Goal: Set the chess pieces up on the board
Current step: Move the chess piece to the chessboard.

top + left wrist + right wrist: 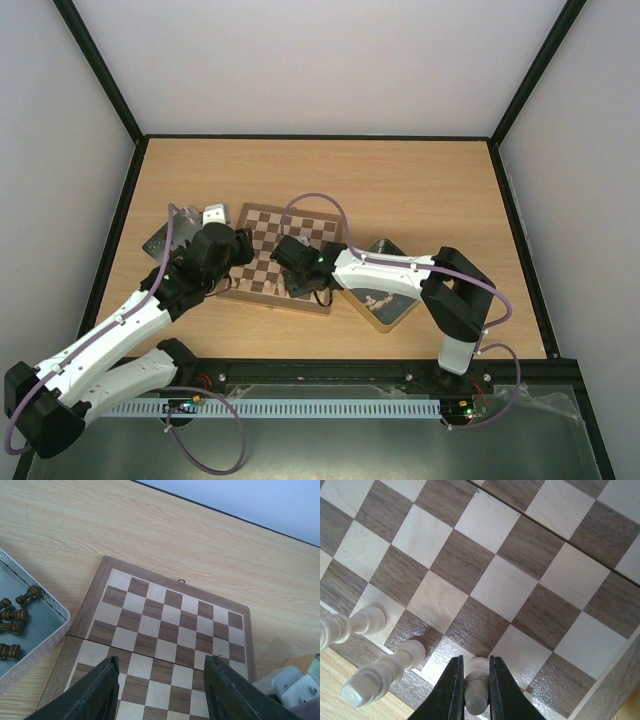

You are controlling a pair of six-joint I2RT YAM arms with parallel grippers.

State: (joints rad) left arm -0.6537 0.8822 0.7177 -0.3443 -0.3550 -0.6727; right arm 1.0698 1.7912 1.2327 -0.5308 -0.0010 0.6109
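Note:
The board (268,232) lies at the table's middle, and both grippers are over it. My right gripper (291,268) is at the board's near edge. In the right wrist view my right gripper (475,661) is shut on a pale beige chess piece (477,690), its base at a pale square of the board (500,585) in the edge row; I cannot tell whether it touches. Two other pale pieces (385,672) (347,626) stand in that row. My left gripper (240,256) (162,665) is open and empty over the board (170,625). Dark pieces (17,617) lie in the grey tray.
A grey metal tray (165,240) (47,640) sits left of the board. A gold square tin (400,300) holding loose pale pieces sits right of the board, under my right arm. A white camera housing sits on my left gripper. Dark rails edge the table.

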